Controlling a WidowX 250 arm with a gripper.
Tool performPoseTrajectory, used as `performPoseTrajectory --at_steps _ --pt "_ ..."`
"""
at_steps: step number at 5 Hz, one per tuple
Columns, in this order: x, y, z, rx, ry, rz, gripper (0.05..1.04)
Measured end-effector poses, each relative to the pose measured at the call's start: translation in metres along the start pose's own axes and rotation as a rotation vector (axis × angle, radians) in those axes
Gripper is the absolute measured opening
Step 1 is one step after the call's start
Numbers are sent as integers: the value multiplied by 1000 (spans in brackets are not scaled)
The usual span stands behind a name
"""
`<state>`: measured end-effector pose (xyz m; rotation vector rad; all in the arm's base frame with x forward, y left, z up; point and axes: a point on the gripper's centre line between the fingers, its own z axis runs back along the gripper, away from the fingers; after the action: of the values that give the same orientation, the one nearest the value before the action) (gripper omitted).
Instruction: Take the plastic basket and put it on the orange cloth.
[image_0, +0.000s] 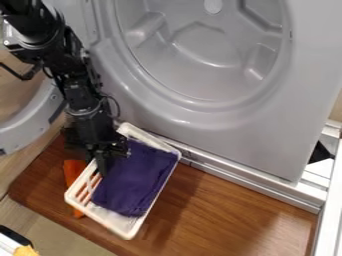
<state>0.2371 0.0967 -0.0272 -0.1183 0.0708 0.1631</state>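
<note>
Black arm (83, 92) above, your end effector (101, 159) is at the basket (119, 223), grip unclear; likely placing: settle it over the orange cloth (72, 171).

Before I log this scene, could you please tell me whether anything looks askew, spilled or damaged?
The orange cloth pokes out only left of the white basket in view, so the basket may sit off-centre; what lies beneath is hidden. No spill or damage shows.
</note>
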Motion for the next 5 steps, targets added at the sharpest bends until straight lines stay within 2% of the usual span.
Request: performPoseTrajectory --at_steps 2,3,4,5 --pt "-2 -3 2 34 41 7 939" --pt "-3 -5 8 70 51 18 1005" --pt "-4 -10 23 110 30 12 1001" --pt "-5 -23 54 174 -22 -15 1000"
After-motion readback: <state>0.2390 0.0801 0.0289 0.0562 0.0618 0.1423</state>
